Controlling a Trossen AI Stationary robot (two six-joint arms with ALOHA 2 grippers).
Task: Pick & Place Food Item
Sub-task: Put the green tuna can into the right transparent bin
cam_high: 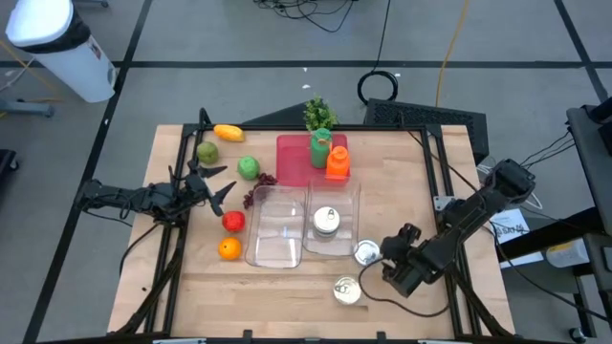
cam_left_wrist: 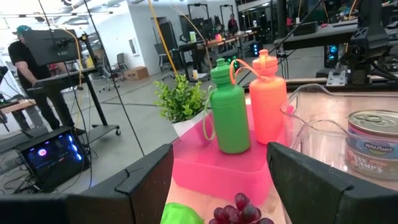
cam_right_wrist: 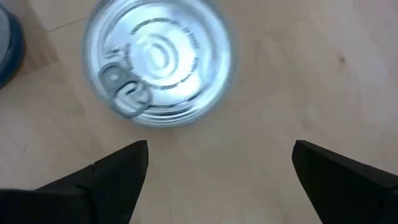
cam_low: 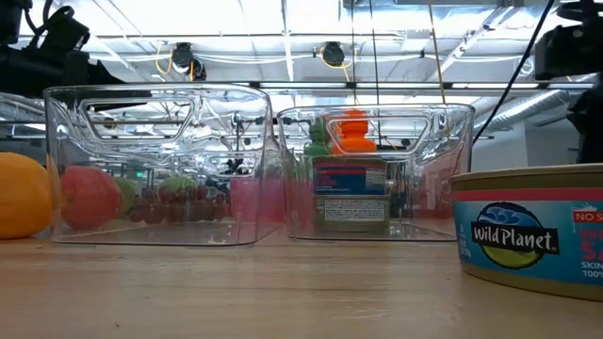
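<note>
High view | right gripper near-right, fingers spread wide above the table beside loose can, likely lining up a grasp | left gripper far-left, jaws apart, empty, by fruit, waiting

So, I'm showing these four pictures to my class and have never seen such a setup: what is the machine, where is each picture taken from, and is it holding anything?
It is a robot with two dark arms at a wooden table. One picture looks down from above, one looks level along the tabletop, and two come from cameras on the wrists. The left gripper waits open near the fruit, holding nothing. The right gripper hangs open beside a tin can, not gripping it. Two clear bins stand mid-table; one holds another can. Behind them, a pink tray carries green and orange bottles.
</note>
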